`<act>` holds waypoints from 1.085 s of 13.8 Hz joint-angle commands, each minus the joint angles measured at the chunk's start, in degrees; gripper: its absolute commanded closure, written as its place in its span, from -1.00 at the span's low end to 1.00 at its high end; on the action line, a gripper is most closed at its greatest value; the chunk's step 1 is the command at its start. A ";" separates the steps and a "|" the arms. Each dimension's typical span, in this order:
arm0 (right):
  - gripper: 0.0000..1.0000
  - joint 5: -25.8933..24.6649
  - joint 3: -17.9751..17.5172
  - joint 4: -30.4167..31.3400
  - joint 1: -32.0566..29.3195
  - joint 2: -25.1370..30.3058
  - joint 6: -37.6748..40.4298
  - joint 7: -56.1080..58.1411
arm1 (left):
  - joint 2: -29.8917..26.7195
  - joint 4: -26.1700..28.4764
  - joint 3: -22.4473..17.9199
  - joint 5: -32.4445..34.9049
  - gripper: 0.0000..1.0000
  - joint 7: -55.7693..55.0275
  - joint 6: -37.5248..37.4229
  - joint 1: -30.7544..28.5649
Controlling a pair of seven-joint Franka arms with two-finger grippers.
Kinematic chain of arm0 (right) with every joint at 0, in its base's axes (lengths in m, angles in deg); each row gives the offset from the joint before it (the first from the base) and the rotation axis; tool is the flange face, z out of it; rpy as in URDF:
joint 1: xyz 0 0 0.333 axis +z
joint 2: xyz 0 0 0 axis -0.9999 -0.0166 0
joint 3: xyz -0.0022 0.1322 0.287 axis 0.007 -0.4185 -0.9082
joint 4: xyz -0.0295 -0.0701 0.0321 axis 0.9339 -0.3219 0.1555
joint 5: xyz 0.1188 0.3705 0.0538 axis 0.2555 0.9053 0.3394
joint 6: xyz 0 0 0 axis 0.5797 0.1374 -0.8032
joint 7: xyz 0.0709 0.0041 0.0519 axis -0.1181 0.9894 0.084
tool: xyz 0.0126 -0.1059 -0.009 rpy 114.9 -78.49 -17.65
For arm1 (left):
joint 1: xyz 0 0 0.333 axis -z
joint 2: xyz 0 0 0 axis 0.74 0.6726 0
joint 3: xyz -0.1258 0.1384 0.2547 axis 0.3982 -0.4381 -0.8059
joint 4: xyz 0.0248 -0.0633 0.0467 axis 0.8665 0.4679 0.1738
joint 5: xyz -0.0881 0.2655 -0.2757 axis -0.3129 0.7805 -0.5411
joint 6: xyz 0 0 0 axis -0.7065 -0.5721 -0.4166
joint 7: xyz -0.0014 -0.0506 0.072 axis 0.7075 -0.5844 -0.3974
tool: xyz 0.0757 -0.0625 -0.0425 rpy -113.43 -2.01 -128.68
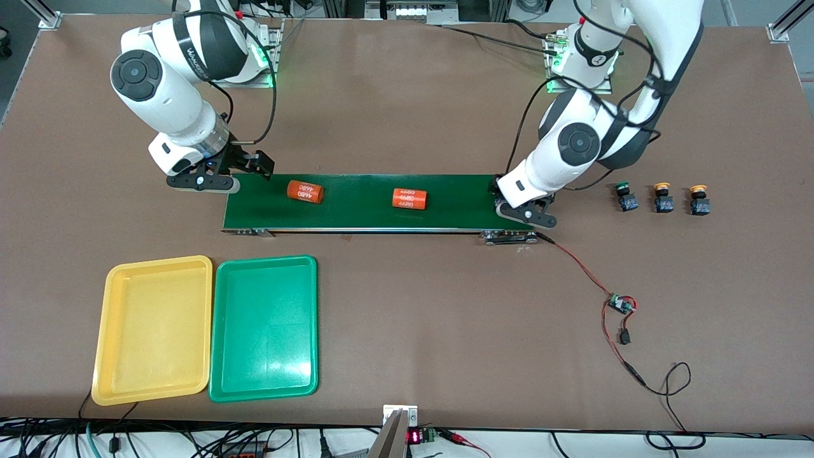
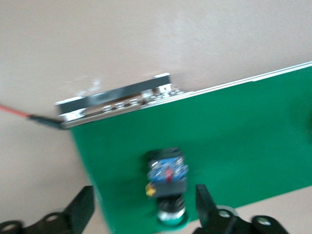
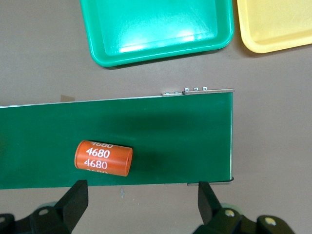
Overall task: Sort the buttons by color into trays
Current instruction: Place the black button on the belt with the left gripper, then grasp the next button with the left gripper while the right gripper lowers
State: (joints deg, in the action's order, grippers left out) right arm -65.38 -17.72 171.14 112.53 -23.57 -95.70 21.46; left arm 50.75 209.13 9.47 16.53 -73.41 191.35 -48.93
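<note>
Green-capped button lies on the conveyor belt between my spread left tool, to ride toward my spread, waiting right tool.

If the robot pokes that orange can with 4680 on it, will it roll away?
Probably. The orange can lies on its side on the flat green belt, so a push across its round side would likely roll it. Its smooth shell may be slippery for the open right gripper hovering by it. It looks stiff, not squashy.
</note>
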 commanded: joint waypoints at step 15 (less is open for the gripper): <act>-1.00 0.49 0.22 -0.21 8.77 -3.37 -5.47 -12.93 | 6.64 4.37 -1.66 8.98 -1.00 0.30 -3.57 -32.28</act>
State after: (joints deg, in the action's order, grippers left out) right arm -65.36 -17.79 171.14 120.06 -26.21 -99.14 11.14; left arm 55.62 213.69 7.34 24.08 -72.72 187.12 -79.85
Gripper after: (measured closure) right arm 0.000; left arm 0.000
